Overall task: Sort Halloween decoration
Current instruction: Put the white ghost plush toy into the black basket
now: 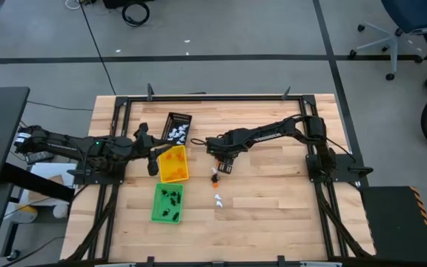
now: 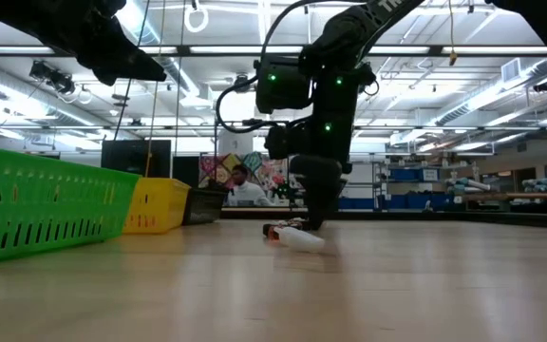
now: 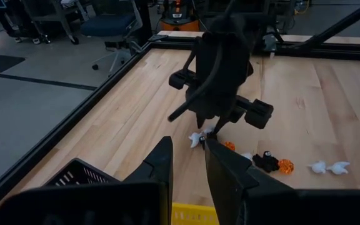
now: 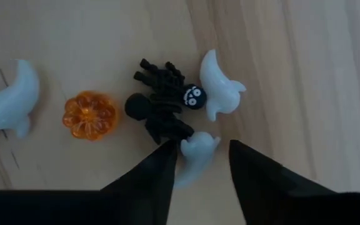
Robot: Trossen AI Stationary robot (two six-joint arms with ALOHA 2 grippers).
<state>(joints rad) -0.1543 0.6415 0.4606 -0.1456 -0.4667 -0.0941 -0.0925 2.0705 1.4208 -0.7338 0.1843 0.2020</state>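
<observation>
Several loose Halloween decorations lie flat on the table under my right gripper [image 1: 221,167]: two small black figures [image 4: 164,103], an orange pumpkin [image 4: 90,115] and white ghosts [image 4: 219,87]. The gripper points down and is open, its fingers on either side of one small white ghost [image 4: 195,153]. More trinkets [image 1: 218,199] lie nearer the table's front. My left gripper [image 3: 189,159] waits open and empty at the left, above the trays. My right gripper comes at the small white ghost from above. One finger [image 4: 164,165] stands right at the ghost's edge [image 4: 185,150] and I cannot tell whether it touches. The other finger [image 4: 249,169] is clear of it. The ghost lies flat on the table.
Three trays stand left of centre: a black one [image 1: 178,119] holding white trinkets, a yellow one [image 1: 173,176], and a green one [image 1: 156,215] holding black trinkets. A black frame [image 1: 213,97] runs around the table. Bare wood lies to the right of the trinkets.
</observation>
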